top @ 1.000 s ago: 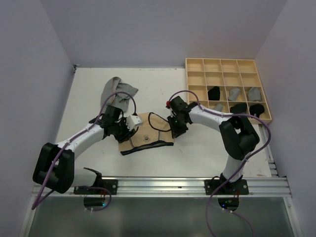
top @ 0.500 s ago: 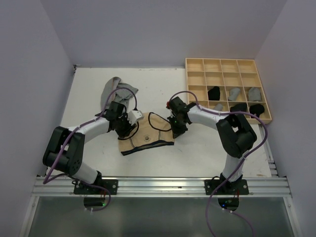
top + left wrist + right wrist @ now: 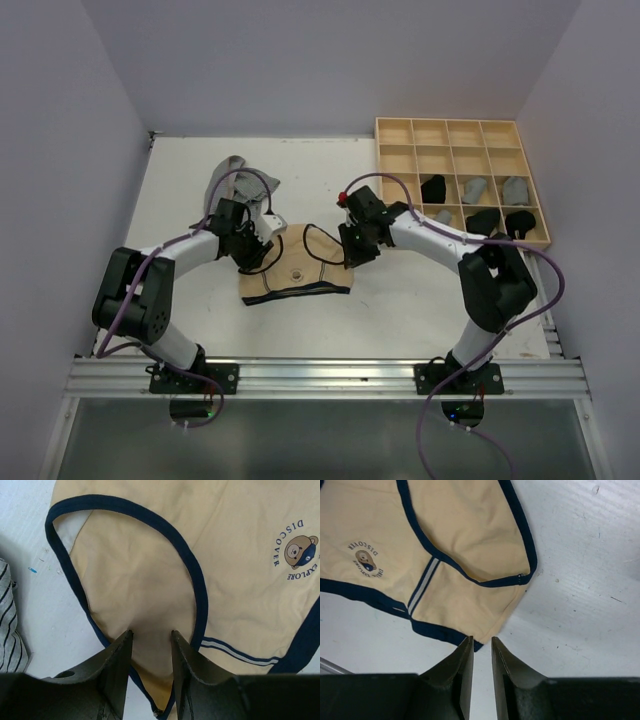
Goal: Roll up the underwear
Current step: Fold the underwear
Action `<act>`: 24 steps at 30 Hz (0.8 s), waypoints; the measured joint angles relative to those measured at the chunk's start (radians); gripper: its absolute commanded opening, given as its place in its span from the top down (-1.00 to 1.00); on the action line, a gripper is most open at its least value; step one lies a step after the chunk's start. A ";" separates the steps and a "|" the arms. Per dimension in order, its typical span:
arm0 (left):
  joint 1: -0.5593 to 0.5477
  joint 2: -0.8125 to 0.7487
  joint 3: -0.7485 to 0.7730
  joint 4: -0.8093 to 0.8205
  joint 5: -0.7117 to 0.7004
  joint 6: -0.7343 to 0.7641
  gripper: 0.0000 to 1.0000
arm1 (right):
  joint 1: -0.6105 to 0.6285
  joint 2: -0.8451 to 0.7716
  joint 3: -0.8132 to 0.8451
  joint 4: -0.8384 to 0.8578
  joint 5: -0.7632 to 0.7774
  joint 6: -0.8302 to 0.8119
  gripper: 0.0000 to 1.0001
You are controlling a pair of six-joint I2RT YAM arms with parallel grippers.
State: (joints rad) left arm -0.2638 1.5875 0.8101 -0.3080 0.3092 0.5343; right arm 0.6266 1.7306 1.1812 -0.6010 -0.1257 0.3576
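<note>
From above, the tan underwear (image 3: 297,272) lies spread flat mid-counter, somewhat toward the near edge, probably laid out so a roll can start from one side. The left gripper (image 3: 255,245) sits at its far-left corner and the right gripper (image 3: 352,250) at its far-right corner. A grey pile (image 3: 235,185) crowds the far-left side, and the wooden tray (image 3: 378,150) fills the far-right corner. The bare counter toward the near edge leaves room to roll. In the left wrist view, the jaws stand a little apart, straddling puckered cloth beside the navy leg trim (image 3: 192,575), with nothing clearly pinched. In the right wrist view, the jaws are almost closed at the cloth's corner (image 3: 472,639); whether they have hold of it I cannot tell.
</note>
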 measured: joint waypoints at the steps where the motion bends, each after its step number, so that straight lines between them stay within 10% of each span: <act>1: 0.001 0.000 0.001 0.000 0.002 0.000 0.17 | 0.002 -0.001 0.010 0.001 -0.001 0.003 0.42; 24: 0.031 0.025 0.007 0.034 0.036 0.009 0.19 | 0.002 0.134 0.005 0.063 -0.041 -0.005 0.54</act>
State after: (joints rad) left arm -0.2333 1.6123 0.8173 -0.2737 0.3450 0.5434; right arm 0.6289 1.8641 1.1858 -0.5377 -0.1665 0.3531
